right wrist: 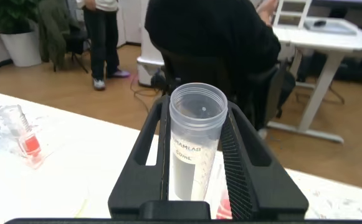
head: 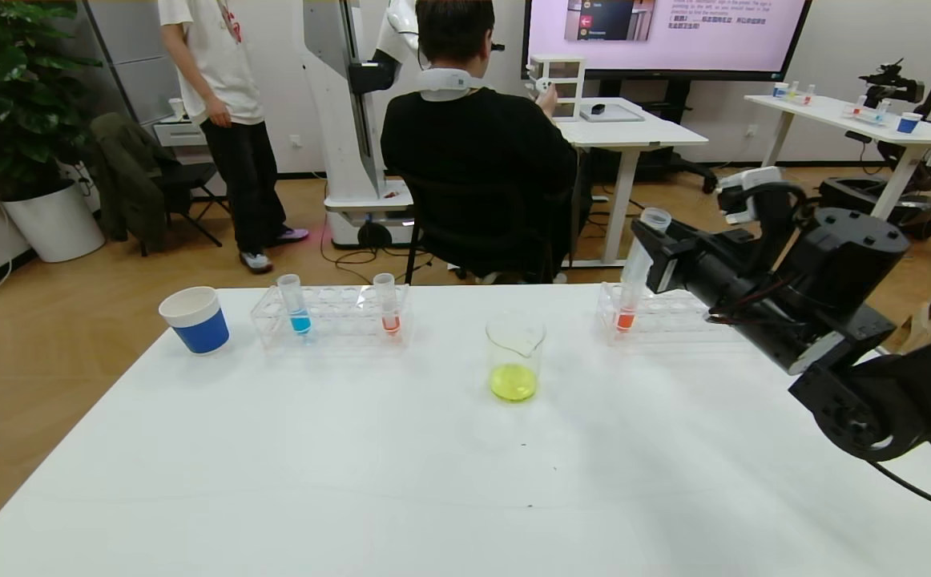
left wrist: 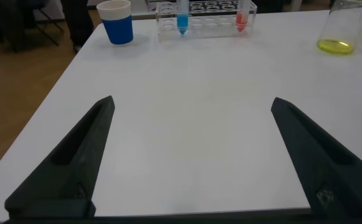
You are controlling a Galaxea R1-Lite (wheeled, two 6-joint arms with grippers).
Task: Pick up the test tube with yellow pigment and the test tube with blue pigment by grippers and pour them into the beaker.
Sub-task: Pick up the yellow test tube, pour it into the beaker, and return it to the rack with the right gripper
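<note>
My right gripper (head: 659,239) is shut on a clear test tube (head: 636,276) that looks empty, held upright over the right rack (head: 674,316). In the right wrist view the tube (right wrist: 192,143) sits between the fingers (right wrist: 233,155), with its open mouth towards the camera. No yellow liquid shows in it. The beaker (head: 515,357) stands mid-table with yellow liquid in its bottom; it also shows in the left wrist view (left wrist: 339,28). The blue-pigment tube (head: 299,308) stands in the left rack (head: 337,324). My left gripper (left wrist: 193,101) is open and empty over bare table.
An orange-red tube (head: 388,308) stands in the left rack, and another (head: 624,320) in the right rack below the held tube. A blue paper cup (head: 195,320) stands at the far left. People, chairs and tables are beyond the far edge.
</note>
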